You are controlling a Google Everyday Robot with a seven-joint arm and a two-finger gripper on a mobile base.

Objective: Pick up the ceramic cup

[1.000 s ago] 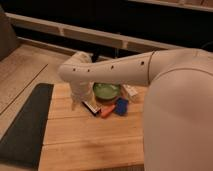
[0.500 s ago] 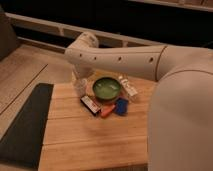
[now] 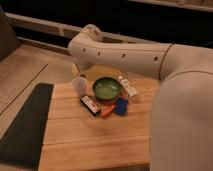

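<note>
The ceramic cup [image 3: 79, 85], small, pale and tumbler-shaped, stands upright on the wooden table [image 3: 95, 145], just left of the green bowl [image 3: 106, 88]. My white arm [image 3: 130, 55] reaches in from the right and bends down at the wrist. My gripper [image 3: 79, 70] hangs directly over the cup, well above its rim. Nothing is visibly held in it.
A dark flat bar [image 3: 90, 105], an orange item [image 3: 107, 111] and a blue packet [image 3: 121, 106] lie in front of the bowl. A white packet [image 3: 129, 88] lies right of the bowl. A black mat [image 3: 25, 125] lies beside the table on its left. A dark counter runs behind.
My arm has swung up and to the right, uncovering the bowl and the cup. The gripper now hangs over the cup.
</note>
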